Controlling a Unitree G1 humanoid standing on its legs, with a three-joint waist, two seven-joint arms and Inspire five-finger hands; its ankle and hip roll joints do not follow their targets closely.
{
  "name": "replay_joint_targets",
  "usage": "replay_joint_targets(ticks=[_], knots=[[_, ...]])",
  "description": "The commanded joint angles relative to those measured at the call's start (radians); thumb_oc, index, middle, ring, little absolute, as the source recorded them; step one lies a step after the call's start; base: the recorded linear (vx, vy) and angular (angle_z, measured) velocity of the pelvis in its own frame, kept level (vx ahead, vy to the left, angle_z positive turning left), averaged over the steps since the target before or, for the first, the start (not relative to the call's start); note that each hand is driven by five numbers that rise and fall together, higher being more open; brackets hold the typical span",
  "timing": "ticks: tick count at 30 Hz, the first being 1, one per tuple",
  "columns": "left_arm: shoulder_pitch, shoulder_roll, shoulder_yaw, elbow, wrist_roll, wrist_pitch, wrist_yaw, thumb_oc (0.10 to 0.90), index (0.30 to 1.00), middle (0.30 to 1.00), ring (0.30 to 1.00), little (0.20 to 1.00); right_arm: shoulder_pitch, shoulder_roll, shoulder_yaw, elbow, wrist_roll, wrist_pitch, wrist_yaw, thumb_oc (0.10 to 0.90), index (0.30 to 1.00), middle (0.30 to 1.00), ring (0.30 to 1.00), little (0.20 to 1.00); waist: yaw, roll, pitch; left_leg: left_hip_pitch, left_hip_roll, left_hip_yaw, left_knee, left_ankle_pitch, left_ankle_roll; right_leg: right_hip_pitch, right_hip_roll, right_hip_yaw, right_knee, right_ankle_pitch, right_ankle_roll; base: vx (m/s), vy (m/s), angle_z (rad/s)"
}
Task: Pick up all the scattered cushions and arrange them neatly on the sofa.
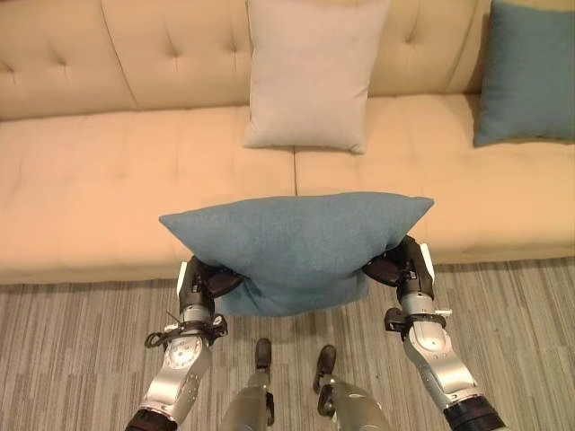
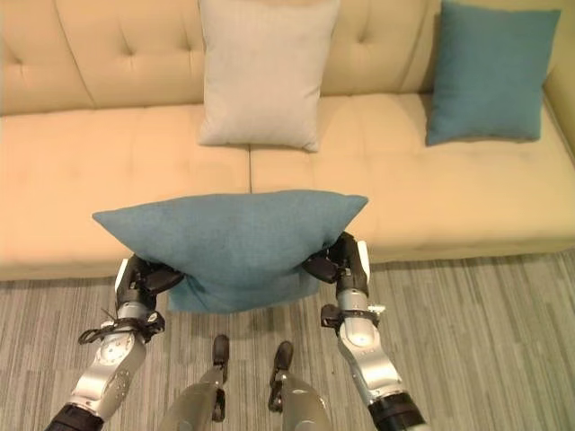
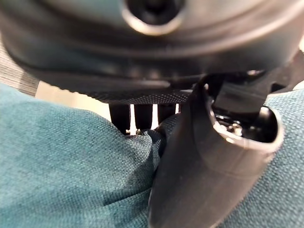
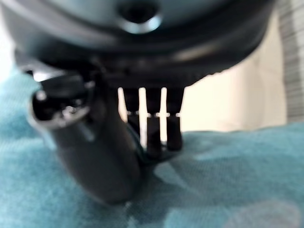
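Teal cushion (image 1: 296, 242) matt woven cloth (coarse); sofa (image 1: 108, 180) smooth tufted fabric.

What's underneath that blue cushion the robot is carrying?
Under the teal cushion sit both hands, the left hand and the right hand, pinching its side edges. Below lie striped carpet and the sofa's front edge. The fingers' ends are buried in cloth.

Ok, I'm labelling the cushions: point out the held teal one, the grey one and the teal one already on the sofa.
held teal cushion (image 1: 296, 235), left eye view, middle of its front face.
grey cushion (image 1: 313, 76), left eye view, centre of its face.
sofa teal cushion (image 2: 490, 76), right eye view, centre of its face.
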Motion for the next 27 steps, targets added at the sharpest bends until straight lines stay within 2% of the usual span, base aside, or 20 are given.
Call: replay_joint_targets(ticks=[1, 4, 5, 6, 7, 8, 10, 11, 13, 14, 15, 16, 17, 18, 19, 20, 22, 25, 27], knots=[[-0.087, -0.051, -0.039, -0.133, 0.047, -0.081, -0.103, 0.400, 0.300, 0.300, 0.300, 0.300, -0.036, 0.025, 0.050, -0.168, -0.055, -0.104, 0.081, 0.400, 0.300, 0.300, 0.300, 0.300, -0.006, -0.032, -0.135, -0.023, -0.010, 0.030, 0.027, -0.028, -0.061, 0.062, 0.022, 0.024, -0.044, -0.094, 0.047, 0.03, -0.086, 0.18], [-0.066, -0.057, -0.028, -0.129, 0.041, -0.077, -0.103, 0.400, 0.300, 0.300, 0.300, 0.300, -0.018, 0.022, 0.043, -0.186, -0.059, -0.107, 0.088, 0.400, 0.300, 0.300, 0.300, 0.300, -0.004, -0.034, -0.143, -0.009, -0.008, 0.037, 0.031, -0.026, -0.066, 0.101, 0.028, 0.025, -0.079, -0.092, 0.043, 0.00, -0.050, 0.09], [-0.057, -0.058, -0.018, -0.126, 0.045, -0.075, -0.101, 0.400, 0.300, 0.300, 0.300, 0.300, -0.012, 0.020, 0.042, -0.192, -0.056, -0.104, 0.094, 0.400, 0.300, 0.300, 0.300, 0.300, -0.002, -0.035, -0.137, -0.026, -0.006, 0.043, 0.052, -0.025, -0.070, 0.106, 0.024, 0.022, -0.084, -0.091, 0.040, -0.16, -0.052, 0.16], [-0.058, -0.055, -0.006, -0.129, 0.059, -0.075, -0.099, 0.400, 0.300, 0.300, 0.300, 0.300, -0.012, 0.005, 0.039, -0.195, -0.063, -0.102, 0.100, 0.400, 0.300, 0.300, 0.300, 0.300, -0.009, -0.043, -0.120, -0.072, -0.003, 0.075, 0.144, -0.040, -0.075, 0.097, 0.004, 0.001, -0.077, -0.091, 0.034, -0.17, -0.047, 0.27], [-0.059, -0.055, -0.006, -0.129, 0.059, -0.075, -0.099, 0.400, 0.300, 0.300, 0.300, 0.300, -0.012, 0.004, 0.038, -0.194, -0.063, -0.102, 0.100, 0.400, 0.300, 0.300, 0.300, 0.300, -0.011, -0.042, -0.123, -0.079, -0.004, 0.072, 0.146, -0.038, -0.074, 0.092, 0.004, -0.002, -0.077, -0.088, 0.034, -0.22, -0.002, 0.63], [-0.055, -0.055, 0.001, -0.133, 0.069, -0.081, -0.103, 0.400, 0.300, 0.300, 0.300, 0.300, -0.019, -0.004, 0.045, -0.191, -0.076, -0.096, 0.102, 0.400, 0.300, 0.300, 0.300, 0.300, -0.017, -0.052, -0.118, -0.103, 0.020, 0.141, 0.214, -0.079, -0.045, 0.076, -0.023, -0.018, -0.067, -0.082, 0.036, -0.09, 0.018, 0.69], [-0.045, -0.056, 0.005, -0.135, 0.079, -0.079, -0.105, 0.400, 0.300, 0.300, 0.300, 0.300, -0.016, -0.009, 0.046, -0.192, -0.083, -0.093, 0.105, 0.400, 0.300, 0.300, 0.300, 0.300, -0.019, -0.055, -0.123, -0.099, 0.030, 0.164, 0.234, -0.104, -0.030, 0.076, -0.033, -0.026, -0.066, -0.076, 0.038, -0.04, 0.033, 0.48], [-0.025, -0.059, 0.016, -0.141, 0.099, -0.079, -0.105, 0.400, 0.300, 0.300, 0.300, 0.300, -0.009, -0.021, 0.044, -0.201, -0.090, -0.091, 0.117, 0.400, 0.300, 0.300, 0.300, 0.300, -0.023, -0.062, -0.126, -0.078, 0.055, 0.202, 0.285, -0.153, -0.018, 0.084, -0.056, -0.045, -0.064, -0.065, 0.042, 0.00, 0.060, 0.26], [-0.008, -0.065, 0.022, -0.147, 0.110, -0.078, -0.104, 0.400, 0.300, 0.300, 0.300, 0.300, -0.002, -0.028, 0.041, -0.213, -0.092, -0.093, 0.129, 0.400, 0.300, 0.300, 0.300, 0.300, -0.029, -0.067, -0.128, -0.039, 0.089, 0.260, 0.310, -0.187, -0.018, 0.096, -0.074, -0.075, -0.067, -0.054, 0.048, 0.01, 0.054, 0.51], [-0.007, -0.065, 0.022, -0.147, 0.110, -0.078, -0.104, 0.400, 0.300, 0.300, 0.300, 0.300, -0.002, -0.028, 0.041, -0.213, -0.092, -0.093, 0.129, 0.400, 0.300, 0.300, 0.300, 0.300, -0.028, -0.067, -0.127, -0.037, 0.090, 0.261, 0.310, -0.188, -0.019, 0.097, -0.074, -0.075, -0.068, -0.054, 0.048, 0.10, 0.038, 0.74], [0.001, -0.068, 0.024, -0.147, 0.107, -0.078, -0.105, 0.400, 0.300, 0.300, 0.300, 0.300, 0.004, -0.032, 0.038, -0.221, -0.093, -0.095, 0.133, 0.400, 0.300, 0.300, 0.300, 0.300, -0.029, -0.061, -0.134, -0.006, 0.111, 0.281, 0.315, -0.224, -0.033, 0.115, -0.070, -0.078, -0.075, -0.068, 0.057, 0.10, 0.043, 0.73], [0.005, -0.070, 0.024, -0.145, 0.104, -0.078, -0.107, 0.400, 0.300, 0.300, 0.300, 0.300, 0.009, -0.037, 0.032, -0.227, -0.097, -0.095, 0.134, 0.400, 0.300, 0.300, 0.300, 0.300, -0.034, -0.062, -0.137, 0.010, 0.130, 0.322, 0.320, -0.229, -0.037, 0.122, -0.079, -0.101, -0.079, -0.062, 0.059, 0.07, 0.136, 0.68], [0.006, -0.068, 0.019, -0.142, 0.097, -0.073, -0.114, 0.400, 0.300, 0.300, 0.300, 0.300, 0.024, -0.050, 0.020, -0.229, -0.103, -0.092, 0.142, 0.400, 0.300, 0.300, 0.300, 0.300, -0.046, -0.064, -0.137, 0.034, 0.181, 0.420, 0.328, -0.223, -0.047, 0.128, -0.109, -0.165, -0.078, -0.051, 0.061, -0.03, 0.158, 0.90], [0.011, -0.067, 0.019, -0.140, 0.091, -0.070, -0.124, 0.400, 0.300, 0.300, 0.300, 0.300, 0.029, -0.054, 0.014, -0.227, -0.104, -0.087, 0.146, 0.400, 0.300, 0.300, 0.300, 0.300, -0.052, -0.057, -0.141, 0.050, 0.194, 0.445, 0.311, -0.224, -0.049, 0.132, -0.115, -0.189, -0.079, -0.050, 0.062, -0.01, 0.201, 1.42], [0.022, -0.065, 0.018, -0.140, 0.093, -0.061, -0.135, 0.400, 0.300, 0.300, 0.300, 0.300, 0.037, -0.054, 0.014, -0.223, -0.109, -0.081, 0.153, 0.400, 0.300, 0.300, 0.300, 0.300, -0.053, -0.051, -0.148, 0.072, 0.195, 0.460, 0.284, -0.222, -0.049, 0.140, -0.118, -0.207, -0.082, -0.047, 0.064, 0.08, 0.244, 1.49], [0.052, -0.053, 0.026, -0.145, 0.101, -0.047, -0.146, 0.400, 0.300, 0.300, 0.300, 0.300, 0.048, -0.043, 0.020, -0.210, -0.120, -0.071, 0.165, 0.400, 0.300, 0.300, 0.300, 0.300, -0.042, -0.047, -0.156, 0.095, 0.162, 0.428, 0.234, -0.228, -0.040, 0.150, -0.123, -0.215, -0.080, -0.035, 0.075, 0.09, 0.208, 1.12], [0.058, -0.049, 0.025, -0.146, 0.100, -0.045, -0.152, 0.400, 0.300, 0.300, 0.300, 0.300, 0.049, -0.036, 0.025, -0.204, -0.123, -0.067, 0.176, 0.400, 0.300, 0.300, 0.300, 0.300, -0.037, -0.051, -0.152, 0.094, 0.147, 0.409, 0.221, -0.231, -0.034, 0.149, -0.131, -0.217, -0.071, -0.028, 0.082, 0.02, 0.161, 0.65], [0.076, -0.030, 0.033, -0.155, 0.116, -0.038, -0.171, 0.400, 0.300, 0.300, 0.300, 0.300, 0.044, -0.015, 0.041, -0.186, -0.137, -0.055, 0.193, 0.400, 0.300, 0.300, 0.300, 0.300, -0.013, -0.062, -0.139, 0.088, 0.096, 0.373, 0.199, -0.246, 0.010, 0.124, -0.175, -0.217, 0.009, -0.022, 0.099, -0.04, 0.286, 0.78], [0.077, -0.021, 0.039, -0.158, 0.121, -0.037, -0.173, 0.400, 0.300, 0.300, 0.300, 0.300, 0.035, -0.008, 0.048, -0.180, -0.145, -0.053, 0.195, 0.400, 0.300, 0.300, 0.300, 0.300, -0.003, -0.063, -0.130, 0.083, 0.080, 0.362, 0.195, -0.251, 0.026, 0.106, -0.196, -0.212, 0.060, -0.028, 0.106, -0.04, 0.189, 0.36]])
